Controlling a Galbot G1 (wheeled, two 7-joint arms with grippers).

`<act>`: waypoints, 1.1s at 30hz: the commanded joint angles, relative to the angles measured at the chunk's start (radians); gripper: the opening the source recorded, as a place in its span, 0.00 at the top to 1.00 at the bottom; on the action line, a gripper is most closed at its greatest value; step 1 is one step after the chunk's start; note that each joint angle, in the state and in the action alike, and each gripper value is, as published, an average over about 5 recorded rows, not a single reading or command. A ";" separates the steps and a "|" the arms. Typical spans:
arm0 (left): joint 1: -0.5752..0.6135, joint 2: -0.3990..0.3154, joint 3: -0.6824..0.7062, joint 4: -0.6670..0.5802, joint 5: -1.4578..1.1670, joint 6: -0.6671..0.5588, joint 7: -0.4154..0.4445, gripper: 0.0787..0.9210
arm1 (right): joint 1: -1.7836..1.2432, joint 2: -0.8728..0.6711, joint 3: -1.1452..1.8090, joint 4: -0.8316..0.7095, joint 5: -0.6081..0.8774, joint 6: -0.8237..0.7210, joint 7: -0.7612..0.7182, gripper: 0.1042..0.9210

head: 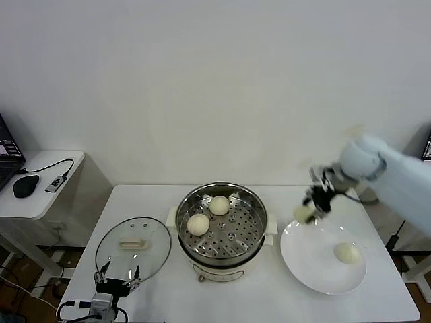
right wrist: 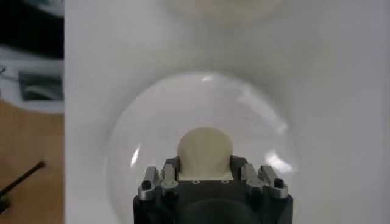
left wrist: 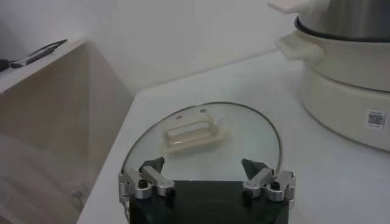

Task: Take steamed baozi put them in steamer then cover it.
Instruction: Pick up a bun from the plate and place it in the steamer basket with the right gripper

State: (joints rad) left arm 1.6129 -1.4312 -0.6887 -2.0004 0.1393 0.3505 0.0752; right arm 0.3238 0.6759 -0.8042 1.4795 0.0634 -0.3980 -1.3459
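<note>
Far left, the left gripper (head: 118, 278) waits low at the table's front edge, jaws spread wide and empty, with the cover (head: 133, 246) lying flat just ahead of its fingertips, cream handle up. Centre stage, the steamer (head: 221, 225) stands open with two steamed baozi (head: 198, 224) already on its perforated tray. Now the right gripper (head: 311, 208): it's clamped on a third bun (right wrist: 204, 149), raised above the far rim of the white plate (head: 304, 269). The pot lies off that gripper's left side, close by, and this arm is clearly the nearer one. A last bun (head: 347, 253) sits on the plate, below and to the gripper's right.
</note>
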 commanded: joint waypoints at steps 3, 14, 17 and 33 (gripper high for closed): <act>0.005 0.005 -0.021 -0.012 -0.017 -0.006 -0.019 0.12 | 0.333 0.308 -0.143 -0.177 0.258 0.213 -0.027 0.49; 0.022 -0.001 -0.032 -0.034 -0.045 -0.007 -0.026 0.12 | 0.289 0.464 -0.316 -0.163 0.211 0.785 -0.044 0.49; 0.029 -0.003 -0.028 -0.038 -0.045 -0.007 -0.027 0.12 | 0.266 0.453 -0.336 -0.065 0.140 0.798 -0.044 0.49; 0.033 -0.018 -0.034 -0.057 -0.048 -0.006 -0.026 0.12 | 0.207 0.365 -0.374 0.222 -0.228 0.864 -0.010 0.49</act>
State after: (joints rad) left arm 1.6442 -1.4484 -0.7218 -2.0535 0.0944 0.3443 0.0503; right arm 0.5451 1.0387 -1.1413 1.5884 -0.0279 0.3929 -1.3667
